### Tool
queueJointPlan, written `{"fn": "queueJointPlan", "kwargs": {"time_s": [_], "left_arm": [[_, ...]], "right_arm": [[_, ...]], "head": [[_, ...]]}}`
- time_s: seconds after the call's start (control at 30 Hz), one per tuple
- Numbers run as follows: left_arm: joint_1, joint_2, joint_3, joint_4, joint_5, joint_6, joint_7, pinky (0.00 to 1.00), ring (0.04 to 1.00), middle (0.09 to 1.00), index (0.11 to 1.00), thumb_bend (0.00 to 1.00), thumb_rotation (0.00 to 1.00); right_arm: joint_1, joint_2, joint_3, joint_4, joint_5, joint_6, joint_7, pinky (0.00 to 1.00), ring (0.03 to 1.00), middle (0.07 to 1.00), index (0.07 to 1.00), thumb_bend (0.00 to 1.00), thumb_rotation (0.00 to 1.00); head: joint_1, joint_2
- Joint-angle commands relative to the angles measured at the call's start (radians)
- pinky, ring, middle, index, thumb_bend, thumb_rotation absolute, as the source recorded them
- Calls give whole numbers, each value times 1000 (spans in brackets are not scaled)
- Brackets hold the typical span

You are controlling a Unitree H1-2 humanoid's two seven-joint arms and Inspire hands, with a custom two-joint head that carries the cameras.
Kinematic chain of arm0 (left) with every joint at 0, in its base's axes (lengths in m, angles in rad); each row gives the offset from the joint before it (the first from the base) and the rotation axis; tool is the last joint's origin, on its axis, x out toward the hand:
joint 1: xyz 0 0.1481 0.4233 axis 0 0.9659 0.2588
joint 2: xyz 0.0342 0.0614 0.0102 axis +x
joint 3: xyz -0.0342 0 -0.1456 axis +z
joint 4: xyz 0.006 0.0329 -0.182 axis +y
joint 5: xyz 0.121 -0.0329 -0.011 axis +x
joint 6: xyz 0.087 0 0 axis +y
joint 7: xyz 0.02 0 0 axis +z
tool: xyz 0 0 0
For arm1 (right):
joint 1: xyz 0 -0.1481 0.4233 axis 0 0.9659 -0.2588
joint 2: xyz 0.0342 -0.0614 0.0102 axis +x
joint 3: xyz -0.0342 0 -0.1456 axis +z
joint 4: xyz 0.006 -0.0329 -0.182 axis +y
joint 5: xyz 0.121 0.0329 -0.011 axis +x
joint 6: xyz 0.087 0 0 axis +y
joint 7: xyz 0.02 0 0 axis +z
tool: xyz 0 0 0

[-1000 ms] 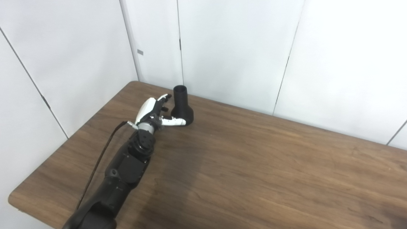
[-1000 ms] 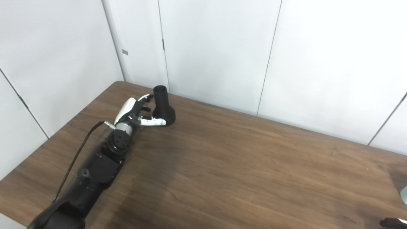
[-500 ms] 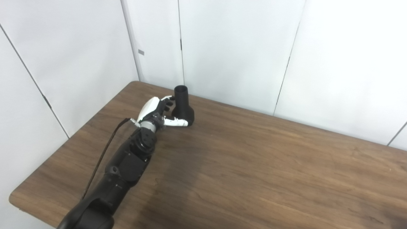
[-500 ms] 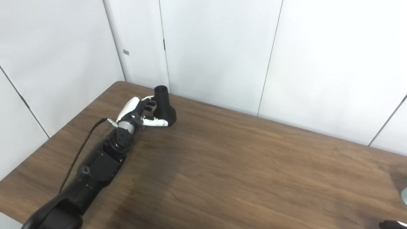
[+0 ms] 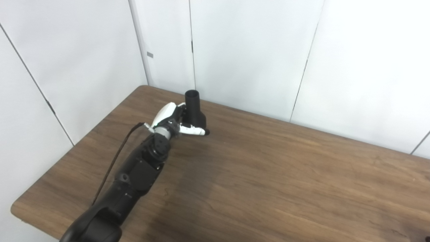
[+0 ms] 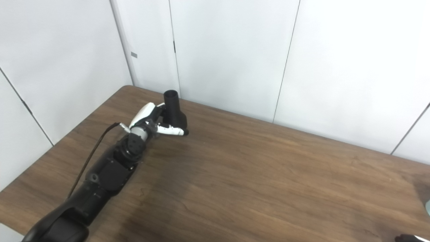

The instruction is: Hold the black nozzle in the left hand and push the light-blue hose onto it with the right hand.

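The black nozzle (image 5: pixel 194 112) stands upright on its wide base near the table's far left corner, narrow neck pointing up. My left hand (image 5: pixel 173 120) is up against it: the white thumb (image 5: pixel 192 130) lies across the front of the base, and the fingers reach round the neck on its left, partly hidden. The nozzle rests on the table. A light-blue sliver at the right edge of the right eye view is probably the hose (image 6: pixel 427 206). Only a dark tip of my right hand (image 6: pixel 408 238) shows at the bottom right corner.
The brown wooden table (image 5: pixel 268 174) spreads out to the right and front of the nozzle. White wall panels (image 5: pixel 248 50) stand right behind the table's far edge, close to the nozzle. A black cable (image 5: pixel 114 164) runs along my left forearm.
My left hand has slid forward and right, so the nozzle base now sits between thumb and fingers. The fingers have curled in toward the neck. The nozzle has stayed in place.
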Motion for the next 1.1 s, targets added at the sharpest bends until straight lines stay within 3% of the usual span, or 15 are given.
{"fn": "queueJointPlan", "kwargs": {"time_s": [0.0,0.1,0.27,0.37,0.5,0.6,0.7,0.8,0.83,0.9,1.0,1.07], "left_arm": [[-5,-19,-60,40,25,0,-51,728,849,862,856,1000,224],[-11,-19,-87,62,66,-12,-31,816,898,871,855,1000,212],[-8,-19,-117,95,126,-59,16,909,846,820,817,1000,172],[-6,-9,-155,127,177,-103,48,913,805,787,769,1000,123],[-2,-8,-173,163,205,-133,75,845,757,737,715,1000,43],[10,-16,-160,167,203,-139,99,837,730,695,674,985,4],[21,-28,-135,172,184,-171,139,811,709,664,647,924,39],[35,-57,-81,201,132,-259,210,599,614,597,587,908,17],[40,-67,-65,211,118,-291,233,541,570,565,538,720,34],[48,-86,-46,239,106,-362,287,427,470,508,488,566,7],[51,-98,-45,276,108,-437,332,346,396,479,481,530,0],[56,-100,-54,288,113,-480,349,368,409,484,476,526,0]], "right_arm": [[-10,-10,-3,-31,-2,-20,0,402,548,587,548,809,643],[-8,-11,-3,-30,4,-24,4,407,552,590,552,804,643],[-5,-12,-5,-42,-8,-17,0,408,552,590,552,774,649],[-4,-14,-7,-52,-5,-7,2,406,549,588,550,772,652],[-3,-18,-9,-58,-4,1,5,409,554,593,554,755,641],[-2,-22,-9,-60,-10,0,4,414,558,595,556,753,647],[-1,-26,-9,-63,-10,-3,7,423,564,599,561,736,646],[-2,-28,-9,-62,-9,-8,8,425,564,600,562,720,642],[-4,-28,-10,-60,-9,-12,8,423,562,599,561,721,643],[-5,-29,-10,-57,-5,-15,10,421,559,598,561,723,642],[-5,-31,-9,-56,-6,-14,11,422,558,598,561,731,643],[-5,-32,-9,-58,-7,-9,12,424,560,598,561,733,644]], "head": [[-2,2],[-5,1],[-4,8],[-6,15],[-4,20],[2,25],[2,30],[1,36],[0,36],[0,39],[0,40],[-2,44]]}}
